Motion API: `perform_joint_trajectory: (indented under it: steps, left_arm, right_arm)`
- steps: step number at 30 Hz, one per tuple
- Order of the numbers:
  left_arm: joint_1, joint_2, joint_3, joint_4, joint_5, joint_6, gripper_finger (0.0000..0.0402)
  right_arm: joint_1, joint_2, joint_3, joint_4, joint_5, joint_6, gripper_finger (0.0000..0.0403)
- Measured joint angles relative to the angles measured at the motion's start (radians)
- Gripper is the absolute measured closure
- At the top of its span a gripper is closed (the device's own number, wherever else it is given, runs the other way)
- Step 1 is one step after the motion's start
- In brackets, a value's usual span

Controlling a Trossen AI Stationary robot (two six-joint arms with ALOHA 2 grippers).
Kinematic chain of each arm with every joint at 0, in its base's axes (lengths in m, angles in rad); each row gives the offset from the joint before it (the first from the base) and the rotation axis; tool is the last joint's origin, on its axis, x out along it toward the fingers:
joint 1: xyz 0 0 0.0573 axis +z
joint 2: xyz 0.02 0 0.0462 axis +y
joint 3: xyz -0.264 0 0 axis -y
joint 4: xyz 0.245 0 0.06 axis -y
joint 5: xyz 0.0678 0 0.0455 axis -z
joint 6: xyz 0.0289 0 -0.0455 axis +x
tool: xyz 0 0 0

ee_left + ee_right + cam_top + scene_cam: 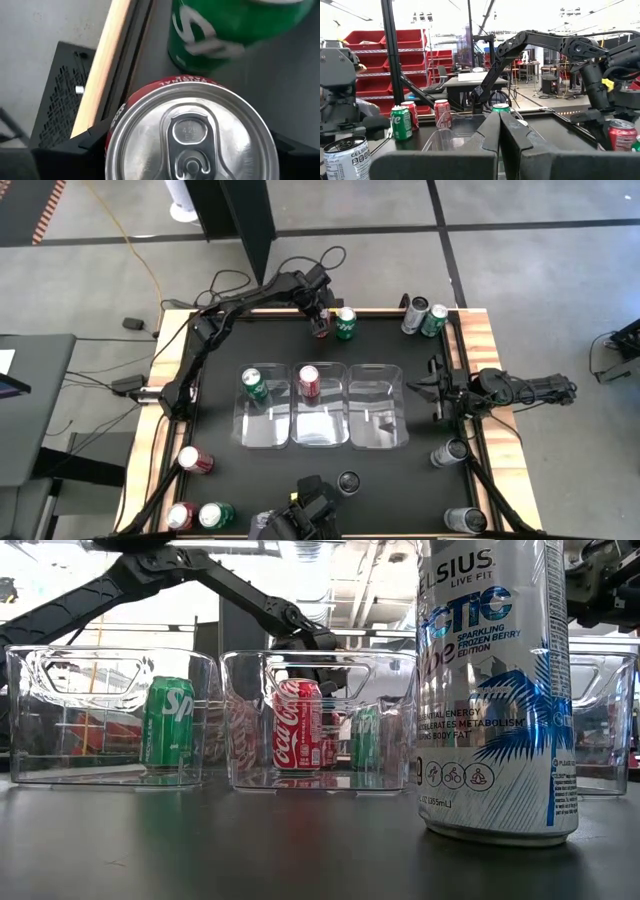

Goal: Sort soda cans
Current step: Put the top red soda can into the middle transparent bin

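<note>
- While the left gripper [320, 326] hangs at the table's far edge, its fingers stand on either side of a red can [192, 132], not clearly pressing it.
- Just beside that can stands a green can [346, 323].
- Three clear trays [375, 405] sit side by side mid-table: the left one holds a green can [254, 386], the middle one a red can [309, 381].
- The right gripper [500, 131] waits at the table's right edge, fingers closed together, holding nothing.
- Other cans stand around the rim, including a silver-grey can [497, 690] near the front edge.
</note>
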State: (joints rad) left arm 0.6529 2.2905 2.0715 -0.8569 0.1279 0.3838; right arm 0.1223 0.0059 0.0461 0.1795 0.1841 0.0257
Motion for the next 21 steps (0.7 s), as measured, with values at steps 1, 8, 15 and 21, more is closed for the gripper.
perform_joint_trajectory:
  steps: [1,8,15,21]
  left_arm:
    - [-0.002,-0.008,-0.001,-0.003,-0.007,0.001,0.0105]
    - [-0.02,-0.096,-0.001,-0.02,-0.059,0.016,0.0105]
    - [-0.076,-0.239,0.001,-0.072,-0.09,0.015,0.0105]
    - [-0.182,-0.343,0.001,-0.074,-0.085,0.031,0.0105]
  right_arm:
    - [0.0,0.0,0.0,0.0,0.0,0.0,0.0374]
    - [0.0,0.0,0.0,0.0,0.0,0.0,0.0374]
    - [0.0,0.0,0.0,-0.002,0.0,0.0,0.0374]
    - [0.0,0.0,0.0,-0.011,0.0,0.0,0.0374]
